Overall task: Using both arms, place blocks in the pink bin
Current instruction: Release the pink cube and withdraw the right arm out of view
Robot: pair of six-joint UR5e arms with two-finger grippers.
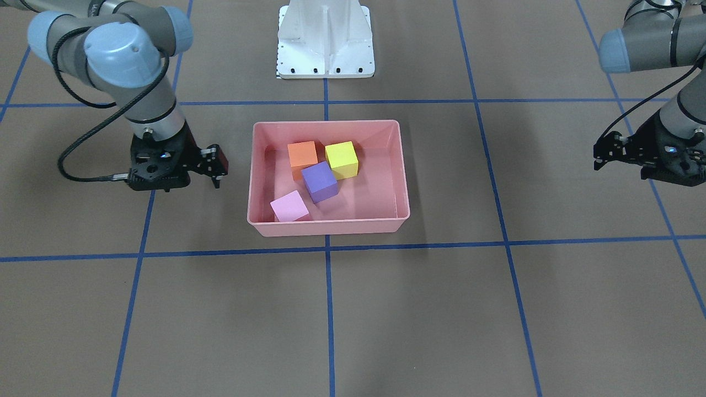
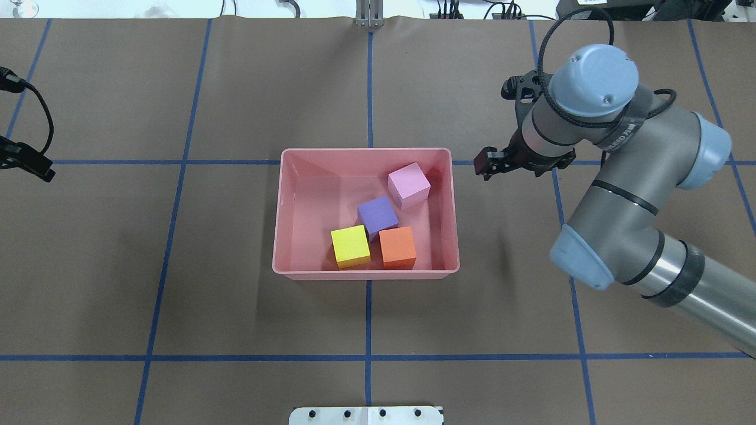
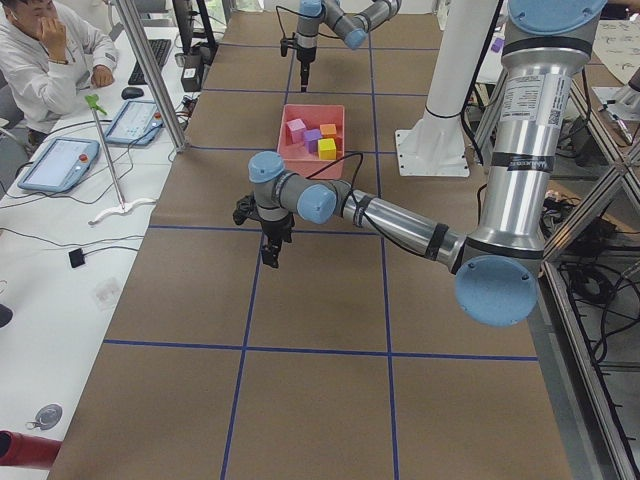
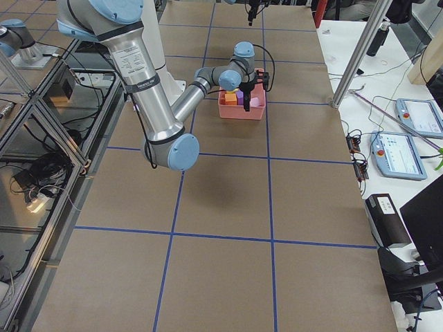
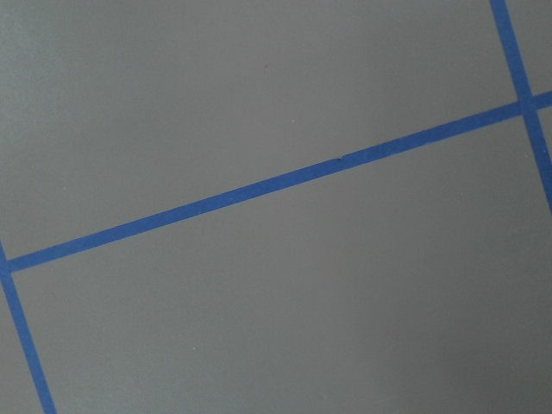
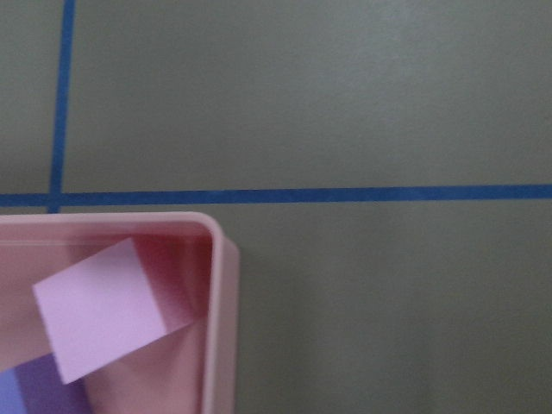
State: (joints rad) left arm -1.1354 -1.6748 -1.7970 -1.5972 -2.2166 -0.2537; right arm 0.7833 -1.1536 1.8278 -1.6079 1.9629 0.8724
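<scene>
Four blocks lay inside the pink bin [image 2: 277,213], which sat on the brown bench [image 2: 236,295] at about its middle. Read from the overhead view, with 12 o'clock pointing away from the robot, the light pink block [image 2: 409,184] sat at 1 o'clock in the bin, turned askew to the walls. The purple block [image 2: 378,215] lay near the centre, just beside the pink one. The yellow block [image 2: 350,245] was at 7 o'clock and the orange block [image 2: 397,247] at 5 o'clock. These two stood side by side near the closest wall, and the purple block's near corner pressed in between them.

The right hand [image 2: 485,163] hung at 2 o'clock of the bin, just outside the rim and apart from it. It was released, its fingers open. Its wrist camera looked down on the bin's corner, the light pink block and a sliver of the purple one.

The left hand [image 1: 598,156] hung well apart at 9 o'clock, over bare bench and the blue tape lines [image 2: 366,357]. Whether it was released or clenched could not be told.
</scene>
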